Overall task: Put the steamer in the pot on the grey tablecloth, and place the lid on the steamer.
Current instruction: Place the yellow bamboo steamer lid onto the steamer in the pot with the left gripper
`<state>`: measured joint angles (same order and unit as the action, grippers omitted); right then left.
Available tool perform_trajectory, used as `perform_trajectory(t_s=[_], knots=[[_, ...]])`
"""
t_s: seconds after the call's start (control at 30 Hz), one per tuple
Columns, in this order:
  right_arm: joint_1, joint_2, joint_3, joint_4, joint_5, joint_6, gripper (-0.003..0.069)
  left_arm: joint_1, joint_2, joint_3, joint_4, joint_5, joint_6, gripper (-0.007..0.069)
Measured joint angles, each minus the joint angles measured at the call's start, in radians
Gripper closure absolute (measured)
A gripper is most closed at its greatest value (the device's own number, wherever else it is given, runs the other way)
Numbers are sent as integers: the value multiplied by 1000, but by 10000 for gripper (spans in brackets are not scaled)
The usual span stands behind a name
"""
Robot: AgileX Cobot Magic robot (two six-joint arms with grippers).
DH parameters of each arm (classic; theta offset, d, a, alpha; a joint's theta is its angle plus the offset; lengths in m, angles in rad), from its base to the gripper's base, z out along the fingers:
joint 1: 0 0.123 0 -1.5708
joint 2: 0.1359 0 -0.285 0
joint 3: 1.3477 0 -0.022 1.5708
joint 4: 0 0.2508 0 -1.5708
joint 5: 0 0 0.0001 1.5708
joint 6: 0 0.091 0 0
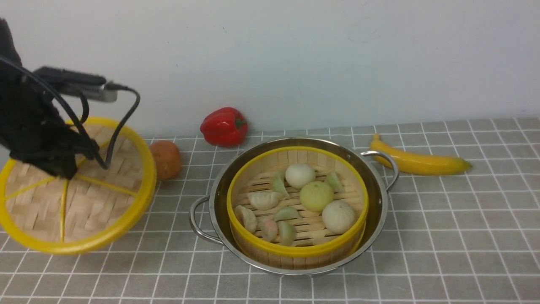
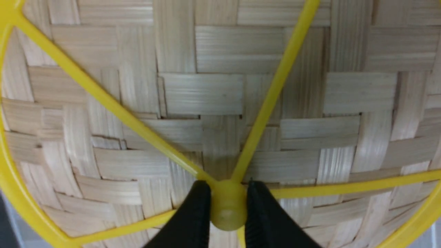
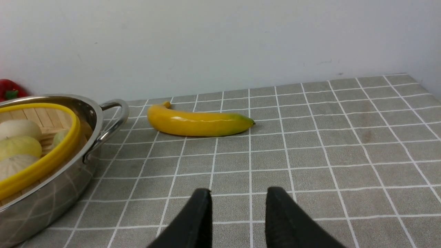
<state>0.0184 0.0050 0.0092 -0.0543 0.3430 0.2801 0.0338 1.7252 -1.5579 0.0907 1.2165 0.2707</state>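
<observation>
The bamboo steamer (image 1: pixel 297 249) with a yellow rim sits inside the shiny steel pot (image 1: pixel 219 198) on the grey tablecloth (image 1: pixel 443 236); buns and dumplings lie in it. My left gripper (image 2: pixel 228 203) is shut on the central yellow knob of the woven lid (image 1: pixel 101 198), holding it tilted in the air at the left, apart from the pot. In the left wrist view the lid (image 2: pixel 220 93) fills the picture. My right gripper (image 3: pixel 237 199) is open and empty above the cloth, to the right of the pot (image 3: pixel 51 193) and steamer (image 3: pixel 44 162); it does not show in the front view.
A yellow banana (image 1: pixel 417 161) lies behind the pot on the right, also in the right wrist view (image 3: pixel 198 123). A red bell pepper (image 1: pixel 223 126) and a brown round fruit (image 1: pixel 166 159) sit at the back left by the wall.
</observation>
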Motion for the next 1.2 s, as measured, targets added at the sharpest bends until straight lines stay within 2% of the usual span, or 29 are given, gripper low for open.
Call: perform_trajectory(t_s=[0.27,0.33,0.5,0.63,0.73,0.87,1.2], knots=[[0,0,0,0,0,0,419,-214,69,-216,-31,1,115,508],[0,0,0,0,0,0,419,-297,116,-251,-31,2,218,508],[0,0,0,0,0,0,419,-425,176,-315,-71,9,443,508],[0,0,0,0,0,0,419,-491,183,-361,-144,9,604,508],[0,0,0,0,0,0,419,-526,184,-368,-159,9,667,508],[0,0,0,0,0,0,419,-554,193,-368,-154,9,669,508],[0,0,0,0,0,0,419,-630,202,-363,-35,11,368,508]])
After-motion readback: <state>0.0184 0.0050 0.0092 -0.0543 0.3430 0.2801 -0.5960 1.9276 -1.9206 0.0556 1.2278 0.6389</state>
